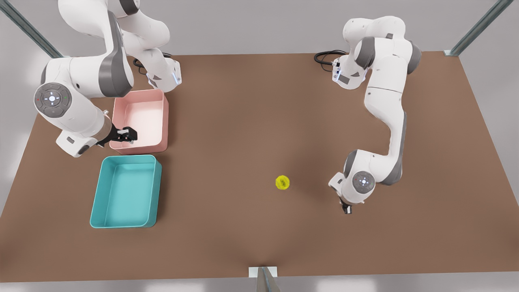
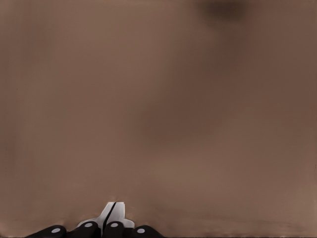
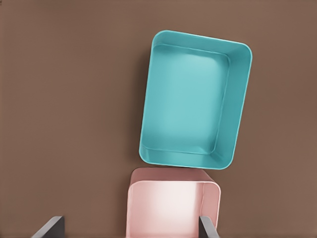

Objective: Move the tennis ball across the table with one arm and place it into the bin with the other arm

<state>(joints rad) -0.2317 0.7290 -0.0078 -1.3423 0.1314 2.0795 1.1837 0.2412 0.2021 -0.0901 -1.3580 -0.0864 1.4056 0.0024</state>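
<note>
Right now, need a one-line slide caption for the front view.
Tennis ball rests on the table between the shut left gripper and teal bin; open right gripper hovers over pink tray.

i see wide bare table (image 1: 227, 121) between the tennis ball (image 1: 282, 182) and the bin (image 1: 123, 192); the pink tray (image 1: 140, 120) sits just beside the bin.

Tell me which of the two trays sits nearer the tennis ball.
The teal bin. It sits closer to the tennis ball than the pink tray, which lies farther back on the table with the right gripper over it.
</note>
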